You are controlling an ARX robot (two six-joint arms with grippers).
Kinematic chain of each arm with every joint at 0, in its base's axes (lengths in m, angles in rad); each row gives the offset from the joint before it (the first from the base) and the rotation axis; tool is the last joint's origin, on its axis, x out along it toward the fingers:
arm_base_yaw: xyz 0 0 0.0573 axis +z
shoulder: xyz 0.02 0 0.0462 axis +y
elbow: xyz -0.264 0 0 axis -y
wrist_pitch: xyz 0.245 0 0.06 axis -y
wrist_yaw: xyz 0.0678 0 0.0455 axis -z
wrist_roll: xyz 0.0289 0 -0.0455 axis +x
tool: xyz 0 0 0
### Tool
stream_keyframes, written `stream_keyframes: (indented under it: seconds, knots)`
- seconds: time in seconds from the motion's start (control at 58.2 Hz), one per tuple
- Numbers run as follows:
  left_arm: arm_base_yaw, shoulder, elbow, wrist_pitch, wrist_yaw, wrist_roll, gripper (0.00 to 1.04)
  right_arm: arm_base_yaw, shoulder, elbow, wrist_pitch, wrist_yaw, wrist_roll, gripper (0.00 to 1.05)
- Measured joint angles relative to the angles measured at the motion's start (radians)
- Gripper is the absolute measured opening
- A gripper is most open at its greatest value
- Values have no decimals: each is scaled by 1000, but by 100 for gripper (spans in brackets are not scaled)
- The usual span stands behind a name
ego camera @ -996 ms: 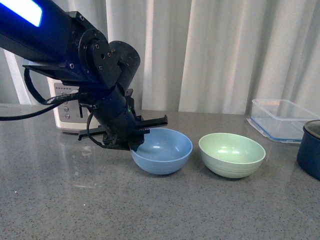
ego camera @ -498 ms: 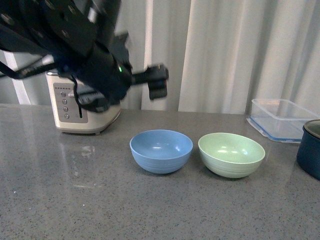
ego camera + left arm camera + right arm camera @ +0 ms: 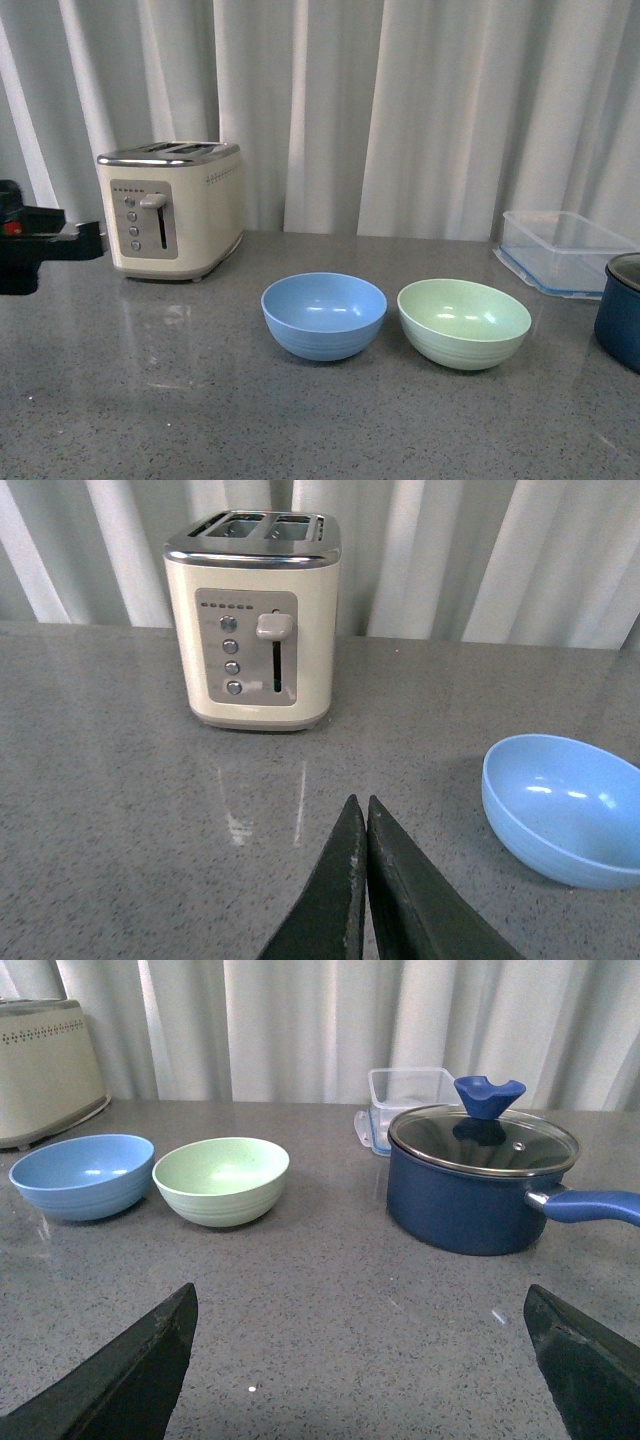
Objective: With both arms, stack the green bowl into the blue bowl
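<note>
plainly, two bowls sat just beside each other on the counter point(image 3: 200, 400): one blue bowl point(image 3: 323, 315), one green bowl point(image 3: 464, 322). my left tool point(image 3: 360, 802) was pinched together, empty; my right tool point(image 3: 360, 1295) gaped wide, holding nothing.

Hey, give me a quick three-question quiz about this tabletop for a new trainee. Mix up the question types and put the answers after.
1. True or false: the green bowl and the blue bowl stand side by side, not stacked.
2. The left gripper is: A open, B shut and empty, C holding a bowl.
3. Name the cream appliance behind and left of the blue bowl.
Key: 1 true; 2 B; 3 toaster.
</note>
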Motion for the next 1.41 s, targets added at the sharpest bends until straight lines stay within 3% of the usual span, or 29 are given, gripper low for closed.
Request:
stream_keyframes:
  seconds: [0.395,0.481,0.721,0.79,1.408]
  knots:
    - [66,-262,-297,19,61,0,4,0,0,0,0,0,0,95]
    - [127,-346,-354,-10,121,0,4,0,0,0,0,0,0,95]
    - [135,-518,-433,-105,125,0,4,0,0,0,0,0,0,95]
    - [135,-539,-475,-71,125,0,4,0,0,0,0,0,0,95]
    - [135,-1028,-499,-513,125,0,4,0,0,0,0,0,0,95]
